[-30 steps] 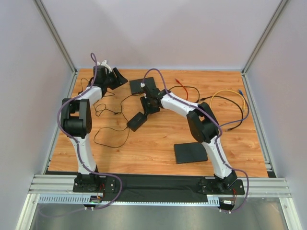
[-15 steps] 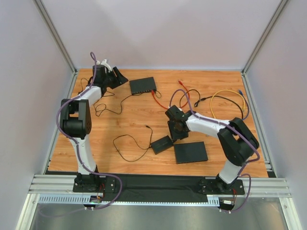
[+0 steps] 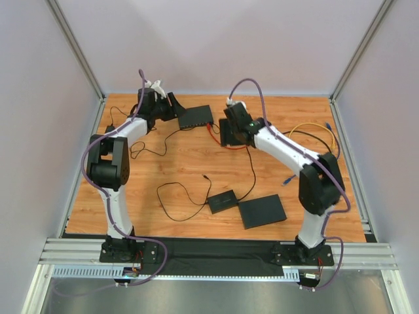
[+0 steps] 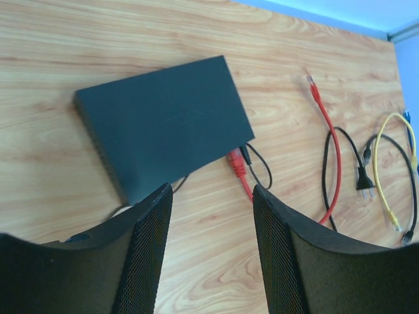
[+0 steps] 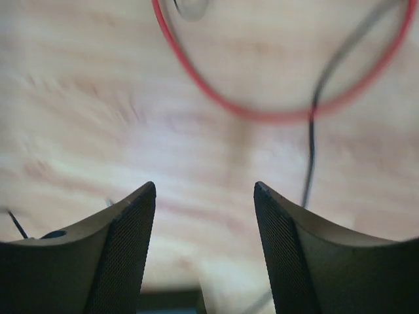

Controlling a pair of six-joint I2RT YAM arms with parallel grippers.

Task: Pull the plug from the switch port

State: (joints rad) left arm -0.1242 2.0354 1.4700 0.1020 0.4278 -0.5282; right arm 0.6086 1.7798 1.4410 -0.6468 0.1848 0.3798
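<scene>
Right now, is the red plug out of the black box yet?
Not yet. Nothing is done: the red plug looks seated in the switch. In hand: the left gripper and right gripper hover close by, open and empty. Left to do: grab the plug and pull it free.
</scene>
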